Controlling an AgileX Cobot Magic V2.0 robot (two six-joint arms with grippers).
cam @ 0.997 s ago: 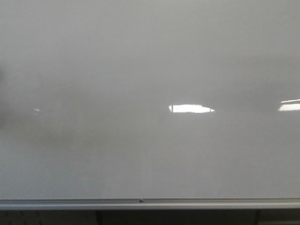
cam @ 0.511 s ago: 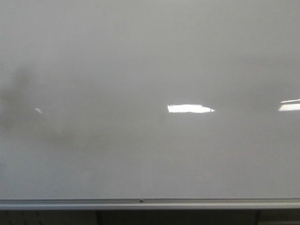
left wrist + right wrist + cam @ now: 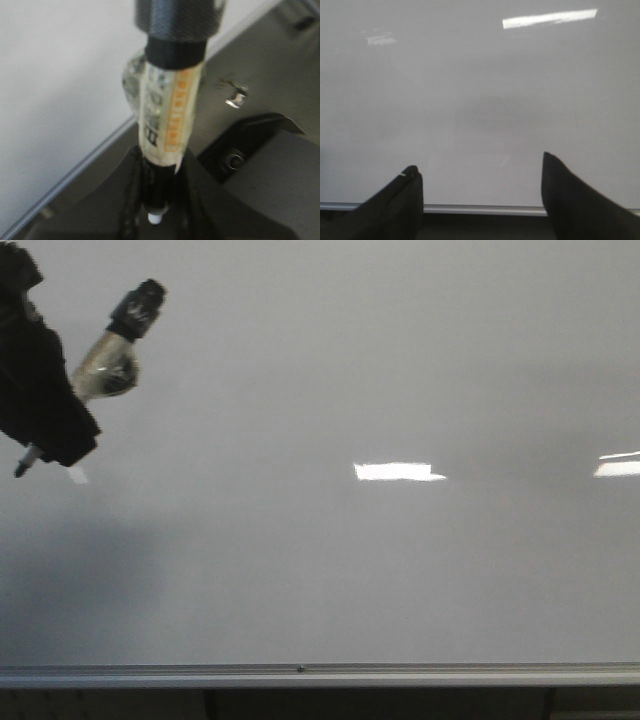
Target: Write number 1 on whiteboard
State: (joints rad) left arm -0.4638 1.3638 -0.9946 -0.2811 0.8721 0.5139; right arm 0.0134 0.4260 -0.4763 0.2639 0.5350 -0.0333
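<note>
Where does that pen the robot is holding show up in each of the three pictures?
Front view: pen at upper left, in the left gripper.
Left wrist view: pen up the middle.
Right wrist view: not in it.
Shared landmark: the whiteboard's silver rail.

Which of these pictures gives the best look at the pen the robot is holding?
The left wrist view: the marker fills the frame, its orange-and-white label readable as a band, clamped in the left gripper. The front view shows it small, at the upper left before the whiteboard. The right wrist view shows no marker.
</note>
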